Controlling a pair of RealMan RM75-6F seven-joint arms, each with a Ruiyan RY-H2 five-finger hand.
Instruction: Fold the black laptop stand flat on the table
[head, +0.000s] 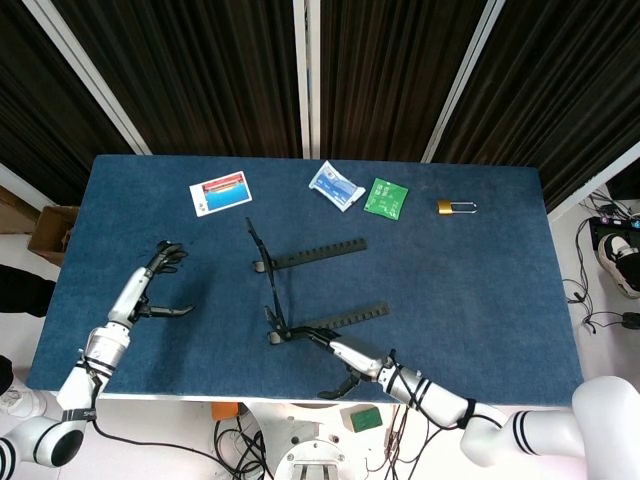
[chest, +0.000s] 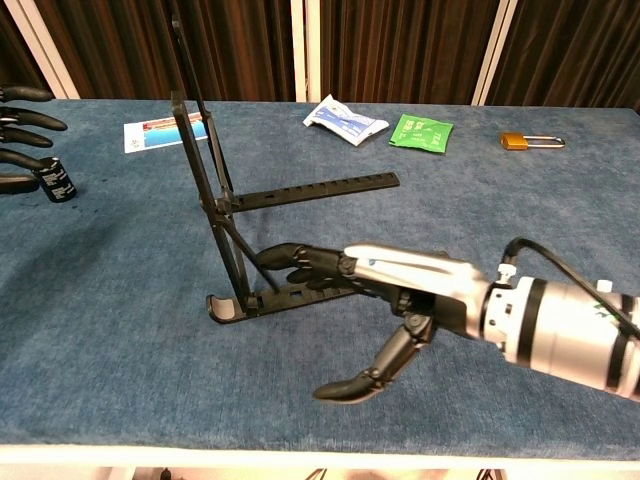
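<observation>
The black laptop stand (head: 300, 288) (chest: 225, 215) sits mid-table, its two notched rails lying flat and its two support arms (chest: 192, 125) raised almost upright at the left end. My right hand (head: 340, 353) (chest: 385, 290) reaches in from the near right. Its fingers (chest: 300, 265) lie stretched over the near rail (chest: 260, 300), tips close to the hinge, and its thumb hangs apart below, holding nothing. My left hand (head: 157, 285) (chest: 20, 130) hovers well left of the stand with its fingers spread, also holding nothing.
A small black cylinder (chest: 55, 180) stands by my left hand. Along the far edge lie a red-and-white card (head: 220, 192), a white-blue packet (head: 335, 186), a green packet (head: 385, 197) and a brass padlock (head: 455, 207).
</observation>
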